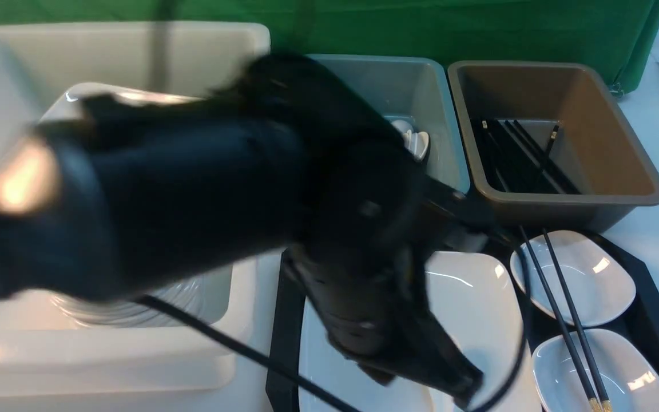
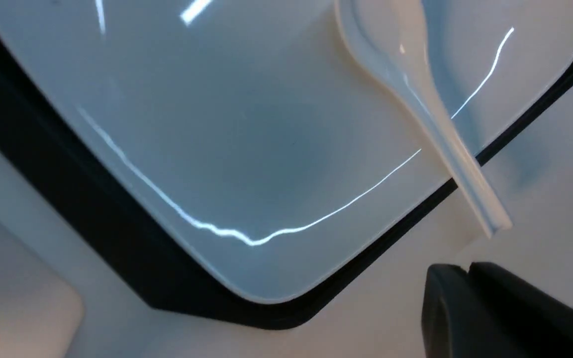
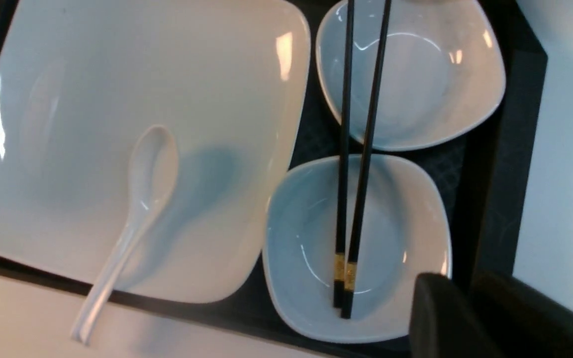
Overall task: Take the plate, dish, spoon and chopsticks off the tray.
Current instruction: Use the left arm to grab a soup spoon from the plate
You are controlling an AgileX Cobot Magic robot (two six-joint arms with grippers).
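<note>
Glossy, light and likely slick and chippable, the spoon (image 3: 142,199) lies on the plate (image 3: 117,74) in the tray (image 3: 485,199), its overhanging handle the best hold; left end effector (image 2: 467,271) closed, right end effector (image 3: 465,288) impossible to tell.

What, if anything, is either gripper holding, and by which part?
Nothing: the left gripper and right gripper are empty; the spoon lies on the plate, the chopsticks across two dishes.

Bulky glossy black left arm (image 1: 192,194) (blurred), thin black cable (image 1: 232,345)
</note>
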